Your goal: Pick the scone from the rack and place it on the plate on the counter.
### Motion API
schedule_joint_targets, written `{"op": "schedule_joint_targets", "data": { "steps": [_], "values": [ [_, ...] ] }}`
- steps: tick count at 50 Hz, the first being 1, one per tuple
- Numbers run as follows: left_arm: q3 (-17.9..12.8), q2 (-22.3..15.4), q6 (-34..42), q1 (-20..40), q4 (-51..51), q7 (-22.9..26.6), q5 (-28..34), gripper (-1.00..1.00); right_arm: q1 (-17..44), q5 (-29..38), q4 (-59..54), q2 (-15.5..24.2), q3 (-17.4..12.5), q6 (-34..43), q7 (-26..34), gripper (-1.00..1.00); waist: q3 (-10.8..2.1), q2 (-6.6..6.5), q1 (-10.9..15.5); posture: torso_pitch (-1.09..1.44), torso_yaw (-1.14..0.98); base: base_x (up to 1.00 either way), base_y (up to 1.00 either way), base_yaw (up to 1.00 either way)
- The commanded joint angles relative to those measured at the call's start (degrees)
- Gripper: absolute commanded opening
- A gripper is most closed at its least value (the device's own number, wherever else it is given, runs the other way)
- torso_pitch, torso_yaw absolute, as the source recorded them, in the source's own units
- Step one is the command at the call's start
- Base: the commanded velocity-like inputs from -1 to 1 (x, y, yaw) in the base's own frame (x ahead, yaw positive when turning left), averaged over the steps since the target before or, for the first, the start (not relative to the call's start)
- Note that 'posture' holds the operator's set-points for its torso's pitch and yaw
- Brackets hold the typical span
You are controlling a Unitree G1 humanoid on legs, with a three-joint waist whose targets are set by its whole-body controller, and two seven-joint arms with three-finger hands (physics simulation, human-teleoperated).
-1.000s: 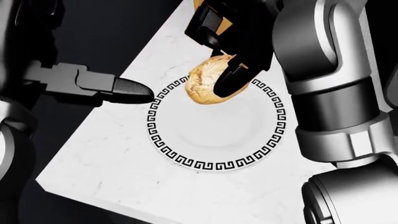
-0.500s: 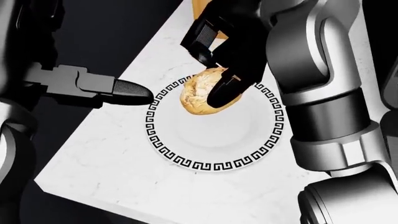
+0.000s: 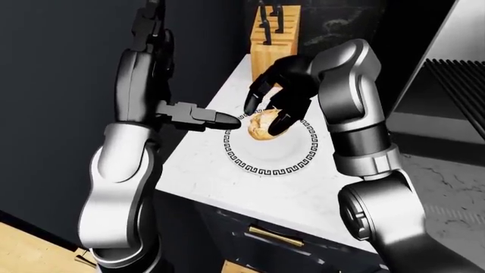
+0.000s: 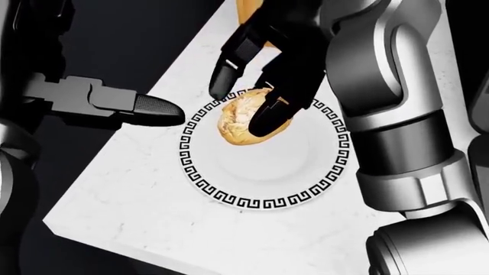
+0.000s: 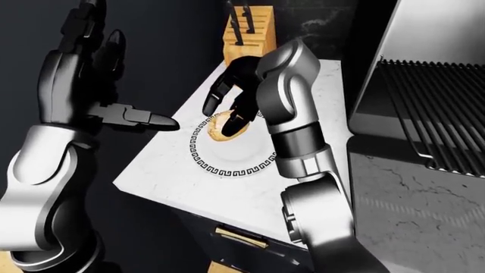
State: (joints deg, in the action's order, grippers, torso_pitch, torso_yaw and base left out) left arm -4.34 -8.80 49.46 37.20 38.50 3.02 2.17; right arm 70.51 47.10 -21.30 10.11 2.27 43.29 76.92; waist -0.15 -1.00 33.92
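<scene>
On the white marble counter (image 4: 137, 212) sat the plate (image 4: 263, 172) with its black key-pattern rim, near the corner. At the top of the left-eye view a wooden knife block (image 3: 271, 42) stood close behind it, and the dark rack (image 5: 436, 108) filled the right side of the right-eye view.

Right arm came in from the right of the head view, bent over the plate. Right hand (image 4: 263, 63) was over the plate's upper-left part, fingers spread: one finger (image 4: 229, 66) stood off to the left of the scone, clear of it, another (image 4: 268, 114) lay across its right side. Looked like a loosened grip, not a closed one; couldn't tell if that second finger was bearing on it or only resting there.

Scone (image 4: 241, 123) was inside the rim, upper-left of the plate's centre, close to the pattern band. Whether it was fully seated on the plate or a hair above it, the pictures didn't settle.

Left hand (image 4: 114, 103) held nothing, one finger pointing toward the plate edge and stopping just short of the rim.

My read: release step, task nearly done. To do it well, open all fingers fully, then lift straight up so the finger on the right side doesn't drag or roll the scone over the near rim. Keep the left hand where it is, off the plate. Risk is a tip-out toward the upper-left edge.
</scene>
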Motion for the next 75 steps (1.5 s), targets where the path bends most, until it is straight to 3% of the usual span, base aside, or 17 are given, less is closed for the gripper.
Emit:
{"op": "schedule_joint_targets", "data": {
  "steps": [1,8,18,28,50,53,62,64,75],
  "values": [
    [-0.4,-0.3,-1.7,1.5,1.1,-0.3,0.2,1.00,2.0,0.1,2.0,0.5,-0.4,-1.0,-0.1,-0.06,-1.54,0.10,0.0,0.00,0.51,0.00,0.00,0.00],
    [-0.2,-0.3,-2.1,1.1,1.0,-0.4,0.3,1.00,1.5,0.5,2.0,0.4,-0.6,-1.2,-0.3,0.22,-1.59,0.12,0.1,0.00,0.51,0.00,0.00,0.00],
    [-0.1,-0.1,-2.2,1.0,1.0,-0.4,0.5,1.00,1.3,0.6,2.8,0.5,-0.6,-1.1,0.6,0.46,-1.60,0.14,0.1,0.00,0.51,0.00,0.00,0.00],
    [-0.2,-0.1,-2.2,1.3,0.8,-0.4,0.5,1.00,1.6,0.5,2.6,0.4,-0.7,-1.0,0.7,1.00,-1.64,0.13,0.0,0.00,0.51,0.00,0.00,0.00],
    [-0.6,-0.5,-1.9,1.7,0.8,-0.1,0.4,1.00,5.4,0.4,8.3,0.2,-1.0,6.0,-3.5,1.00,-1.37,0.08,0.1,0.00,0.51,0.00,0.00,0.00],
    [-0.4,-0.5,-1.9,1.6,0.8,-0.2,0.4,1.00,6.0,0.7,8.9,-0.6,-1.3,6.7,-6.9,1.00,-1.31,0.04,0.2,0.00,0.51,0.00,0.00,0.00],
    [-0.1,-0.3,-2.2,1.5,0.7,-0.3,0.6,1.00,9.8,-5.1,4.0,-0.3,-3.4,-2.5,-27.2,1.00,-1.22,-0.14,0.3,0.00,0.51,0.00,0.00,0.00],
    [-0.1,-0.3,-2.2,1.4,0.7,-0.2,0.7,1.00,9.9,-5.2,4.3,0.7,-2.6,-4.5,-29.5,1.00,-1.19,-0.13,0.3,0.00,0.51,0.00,0.00,0.00],
    [-0.8,-0.6,-2.1,2.5,-0.5,-0.4,0.8,1.00,13.7,-6.3,6.5,2.5,-3.7,-2.6,-37.5,1.00,-0.84,0.09,0.5,0.00,0.51,0.00,0.00,0.00]
  ]
}}
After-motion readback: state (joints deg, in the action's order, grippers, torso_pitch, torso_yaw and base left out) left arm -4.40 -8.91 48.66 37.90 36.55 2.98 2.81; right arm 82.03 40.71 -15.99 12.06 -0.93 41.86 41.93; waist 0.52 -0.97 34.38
